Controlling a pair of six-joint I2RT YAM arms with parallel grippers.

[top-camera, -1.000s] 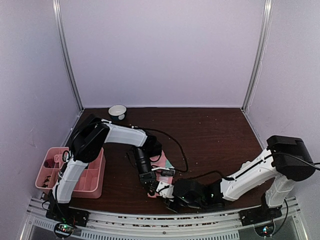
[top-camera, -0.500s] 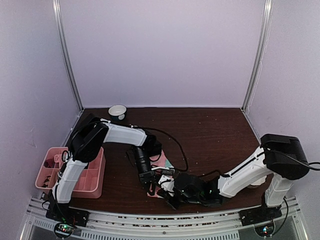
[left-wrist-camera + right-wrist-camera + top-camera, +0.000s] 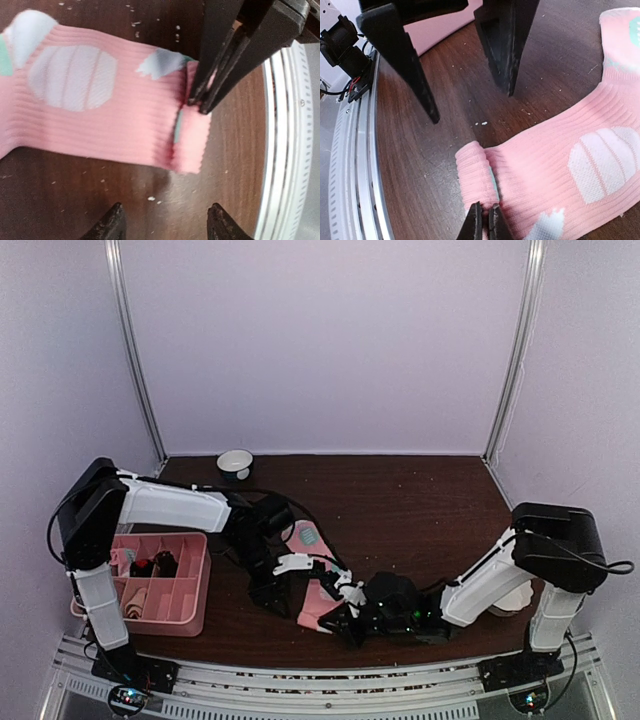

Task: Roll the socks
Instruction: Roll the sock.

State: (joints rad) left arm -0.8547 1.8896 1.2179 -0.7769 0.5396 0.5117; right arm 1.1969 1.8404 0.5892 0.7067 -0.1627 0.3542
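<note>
Pink sock with mint patches lies flat on the brown table, right of the pink tray, its cuff end folded over once. Right gripper is clamped on that fold from the side away from the tray. Left gripper sits between tray and sock, fingers spread wide, holding nothing.

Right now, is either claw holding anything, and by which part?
The right gripper pinches the pink sock by its folded-over end; the left gripper holds nothing.
</note>
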